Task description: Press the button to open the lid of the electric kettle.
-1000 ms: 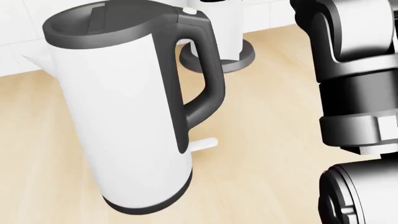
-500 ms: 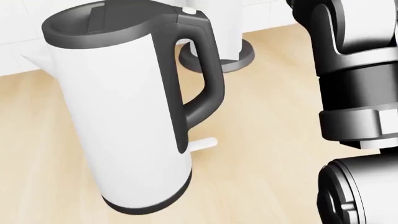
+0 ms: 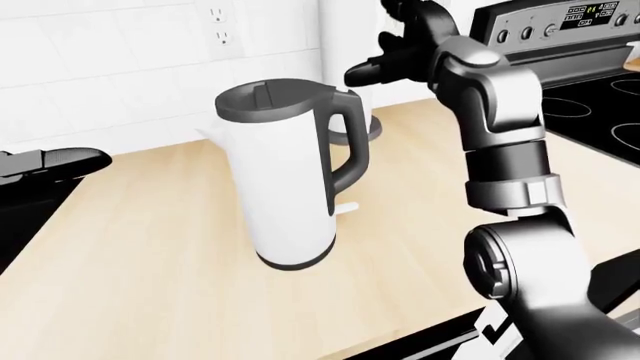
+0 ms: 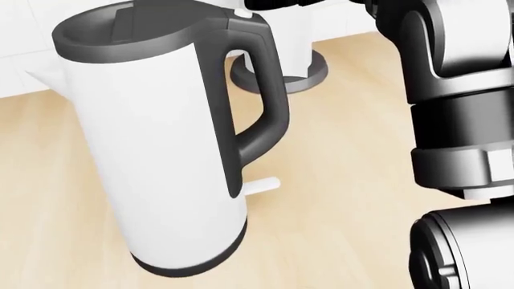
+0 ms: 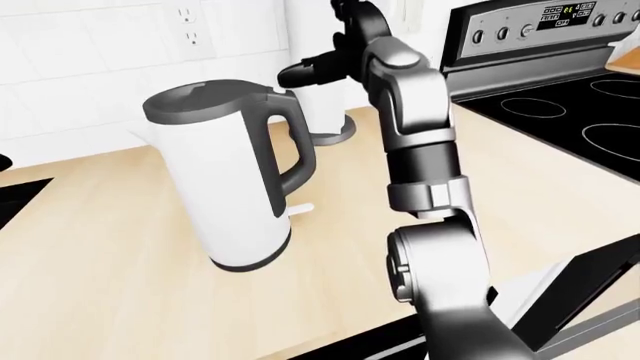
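Observation:
The white electric kettle (image 3: 285, 187) stands upright on the wooden counter (image 3: 150, 255), its dark grey lid (image 3: 270, 96) down. A small pale button (image 4: 241, 13) sits on top of the dark handle (image 4: 261, 90). My right hand (image 3: 372, 69) hovers open just above and to the right of the handle's top. One dark finger (image 5: 300, 73) reaches towards the button, and a small gap still shows between them in the right-eye view. My left hand (image 3: 55, 160) lies flat and open at the left edge, far from the kettle, holding nothing.
A white appliance on a grey round base (image 3: 365, 131) stands behind the kettle. A black stove top (image 3: 600, 97) with a control panel (image 3: 560, 26) lies to the right. Wall outlets (image 3: 220, 26) sit above. A dark sink (image 3: 20, 217) is at the left.
My right hand has dropped slightly towards the handle's top; its dark fingers now show along the top edge of the head view. The kettle and its lid have not moved.

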Available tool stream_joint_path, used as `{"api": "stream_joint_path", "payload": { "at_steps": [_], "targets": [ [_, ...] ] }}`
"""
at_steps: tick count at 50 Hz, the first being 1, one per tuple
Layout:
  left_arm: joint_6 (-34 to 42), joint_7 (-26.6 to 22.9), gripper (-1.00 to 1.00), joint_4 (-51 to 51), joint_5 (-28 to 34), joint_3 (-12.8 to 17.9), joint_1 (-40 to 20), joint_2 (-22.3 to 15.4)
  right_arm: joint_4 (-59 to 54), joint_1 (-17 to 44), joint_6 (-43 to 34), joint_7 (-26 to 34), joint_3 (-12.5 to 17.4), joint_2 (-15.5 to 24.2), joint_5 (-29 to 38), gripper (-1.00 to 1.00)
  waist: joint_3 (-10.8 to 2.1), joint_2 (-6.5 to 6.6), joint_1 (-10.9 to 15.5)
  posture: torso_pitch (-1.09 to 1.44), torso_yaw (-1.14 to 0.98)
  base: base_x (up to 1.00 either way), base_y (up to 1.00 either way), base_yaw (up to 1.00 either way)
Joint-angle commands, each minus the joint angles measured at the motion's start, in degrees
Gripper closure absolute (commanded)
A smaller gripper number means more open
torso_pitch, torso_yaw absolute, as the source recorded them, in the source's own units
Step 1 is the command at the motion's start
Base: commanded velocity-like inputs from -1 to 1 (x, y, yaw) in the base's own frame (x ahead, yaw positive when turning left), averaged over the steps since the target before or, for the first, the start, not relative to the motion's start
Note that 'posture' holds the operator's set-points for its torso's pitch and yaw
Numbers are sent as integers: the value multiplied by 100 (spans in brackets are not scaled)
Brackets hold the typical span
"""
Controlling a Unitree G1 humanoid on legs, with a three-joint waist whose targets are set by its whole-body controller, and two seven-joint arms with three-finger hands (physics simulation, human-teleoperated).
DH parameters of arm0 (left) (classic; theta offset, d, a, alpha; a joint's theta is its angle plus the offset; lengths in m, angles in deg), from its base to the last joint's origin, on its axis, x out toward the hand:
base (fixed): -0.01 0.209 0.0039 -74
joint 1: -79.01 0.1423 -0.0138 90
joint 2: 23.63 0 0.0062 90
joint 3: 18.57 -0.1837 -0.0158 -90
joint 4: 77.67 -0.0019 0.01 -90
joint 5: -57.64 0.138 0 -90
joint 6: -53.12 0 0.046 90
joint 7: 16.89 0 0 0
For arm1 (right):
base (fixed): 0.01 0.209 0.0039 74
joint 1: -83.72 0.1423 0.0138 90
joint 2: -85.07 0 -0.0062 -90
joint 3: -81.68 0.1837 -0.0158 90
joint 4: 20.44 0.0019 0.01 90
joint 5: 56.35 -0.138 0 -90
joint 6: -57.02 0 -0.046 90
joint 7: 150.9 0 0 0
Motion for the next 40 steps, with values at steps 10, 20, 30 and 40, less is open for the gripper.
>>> {"api": "stream_joint_path", "payload": {
  "at_steps": [10,20,30,40],
  "targets": [
    [-142,-4,-100,72,12,86,-107,-107,135,264,200,-36,31,-15,22,-100,-78,26,-10,-31,0,0,0,0],
    [-120,20,-100,77,-35,113,-120,-140,-15,317,342,-121,8,-53,69,-100,-78,28,-16,-31,0,0,0,0],
    [-135,31,-100,82,-52,118,-99,-147,139,181,344,-47,-52,-128,193,-100,-85,25,-26,-31,0,0,0,0],
    [-143,23,-100,91,-54,126,-84,-134,192,85,472,-14,-106,-139,345,-100,-95,24,-29,-31,0,0,0,0]
  ]
}}
